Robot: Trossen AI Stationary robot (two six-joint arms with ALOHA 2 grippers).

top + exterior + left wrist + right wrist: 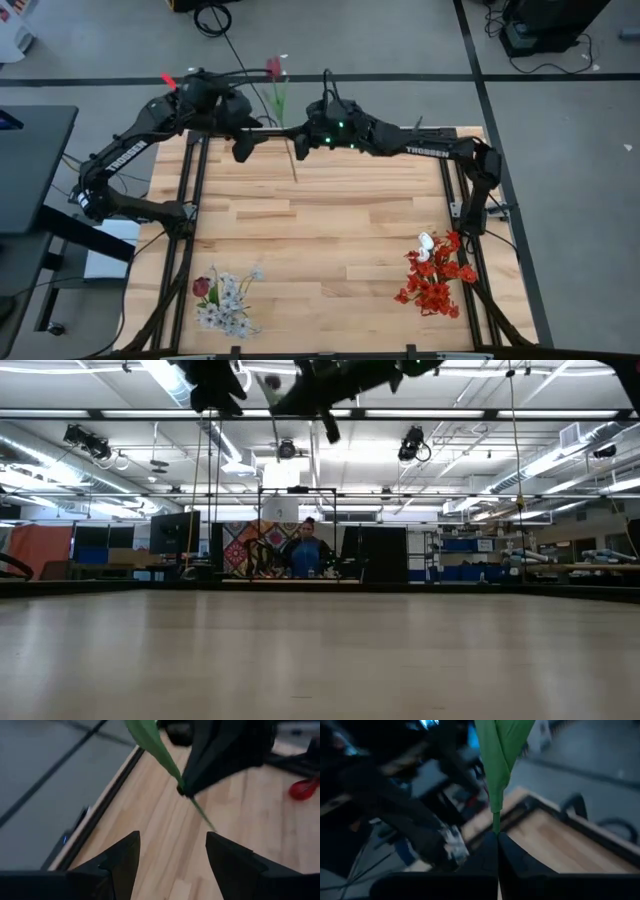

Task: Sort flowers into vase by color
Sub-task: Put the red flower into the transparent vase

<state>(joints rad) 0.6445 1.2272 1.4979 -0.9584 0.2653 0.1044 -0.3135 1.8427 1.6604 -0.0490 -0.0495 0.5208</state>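
Observation:
A flower with a dark red tulip bud (274,68) and a thin green stem (286,120) is held high over the table's far edge by my right gripper (298,146), which is shut on it. A long green leaf (500,750) rises from the fingers in the right wrist view. My left gripper (243,150) hovers open just left of it, touching nothing. In the left wrist view its fingers (172,837) face the right gripper (200,775) and the leaf (155,745). No vase shows. My right gripper pinches the flower's stem in its lower part (496,822) between the two shut fingers. The fingers come level from the table's right and lie across the stem. The flower is lifted clear, with the bud toward the far edge and the short stem end (295,175) toward the near side.
A pile of white blossom sprays with a maroon tulip (225,300) lies at the near left corner. Red blooms with a white tulip (435,275) lie at the near right. The middle of the wooden table (330,240) is bare. A person (308,550) stands far behind the table.

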